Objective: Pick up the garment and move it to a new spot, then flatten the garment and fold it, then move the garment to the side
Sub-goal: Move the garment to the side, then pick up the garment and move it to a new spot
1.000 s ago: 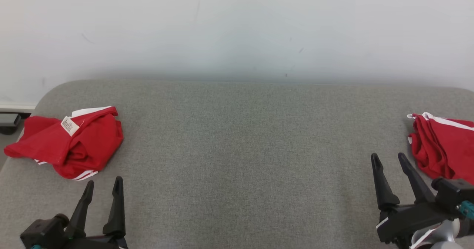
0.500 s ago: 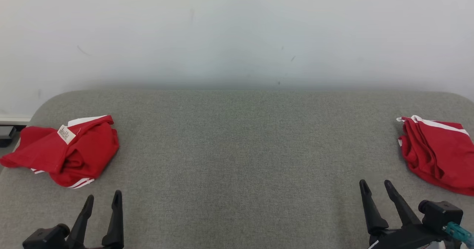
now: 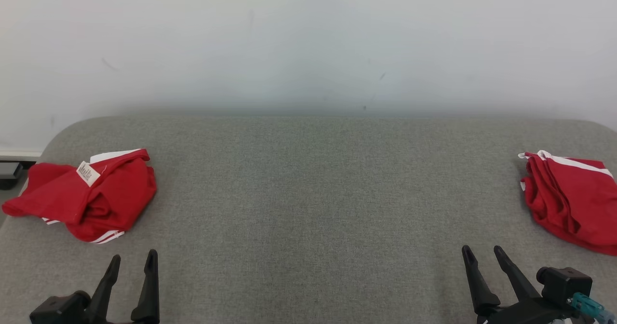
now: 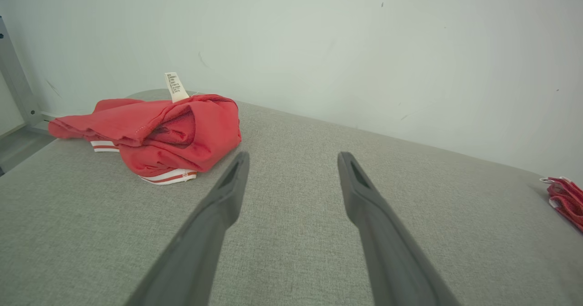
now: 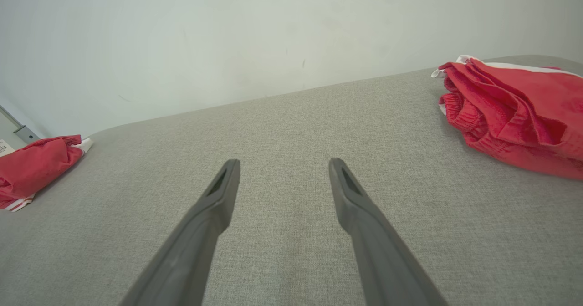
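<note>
Nearest: left hand (image 3: 134, 255) and right hand (image 3: 481, 248) sit low at the front of the grey worktop (image 3: 313, 194), fingers spread apart and holding nothing. The right one has drawn back from the folded red garment (image 3: 571, 203) it stood just beside a second ago, by more than the camera's own tilt explains. Farther back, that garment lies at the right edge, clear of both hands, so it reads as set aside; the crumpled red garment (image 3: 91, 196) at the far left, white label (image 3: 87, 173) up, looks next.
</note>
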{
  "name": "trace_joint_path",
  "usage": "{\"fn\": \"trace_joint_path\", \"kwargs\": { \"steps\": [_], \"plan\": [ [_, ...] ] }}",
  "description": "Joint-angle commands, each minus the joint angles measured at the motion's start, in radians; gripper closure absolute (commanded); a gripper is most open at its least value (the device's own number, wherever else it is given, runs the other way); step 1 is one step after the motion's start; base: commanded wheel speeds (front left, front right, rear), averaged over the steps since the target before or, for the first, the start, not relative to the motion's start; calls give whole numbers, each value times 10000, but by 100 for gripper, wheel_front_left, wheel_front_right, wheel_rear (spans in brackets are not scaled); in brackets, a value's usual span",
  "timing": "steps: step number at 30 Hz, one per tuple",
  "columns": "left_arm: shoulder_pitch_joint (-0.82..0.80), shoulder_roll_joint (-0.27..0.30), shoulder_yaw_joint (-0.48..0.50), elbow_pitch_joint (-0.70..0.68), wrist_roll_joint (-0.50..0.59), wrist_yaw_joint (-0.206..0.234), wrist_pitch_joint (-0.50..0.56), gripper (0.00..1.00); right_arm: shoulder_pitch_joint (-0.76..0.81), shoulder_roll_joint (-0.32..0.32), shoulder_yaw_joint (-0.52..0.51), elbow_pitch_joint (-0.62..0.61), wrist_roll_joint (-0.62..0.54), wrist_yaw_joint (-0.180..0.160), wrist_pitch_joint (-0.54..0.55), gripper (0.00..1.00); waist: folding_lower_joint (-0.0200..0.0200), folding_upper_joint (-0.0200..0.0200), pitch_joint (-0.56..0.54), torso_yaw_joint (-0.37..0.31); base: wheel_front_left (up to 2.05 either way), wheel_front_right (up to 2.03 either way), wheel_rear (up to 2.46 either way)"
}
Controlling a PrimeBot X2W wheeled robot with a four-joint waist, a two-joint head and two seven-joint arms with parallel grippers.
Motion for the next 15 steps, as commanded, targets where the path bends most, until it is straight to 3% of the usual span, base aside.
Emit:
{"fn": "trace_joint_path", "kwargs": {
  "steps": [1, 15],
  "plan": [
    [101, 95, 11, -49, 110, 28, -35, 0, -52, -6, -14, 8, -89, -22, -45, 0, -1, 0, 16, 40, 0, 0, 0],
    [56, 198, 50, -114, 12, 220, 188, 0, -4, -7, 153, -126, 46, -22, -31, 0, -1, 0, 31, 1072, 0, 0, 0]
  ]
}}
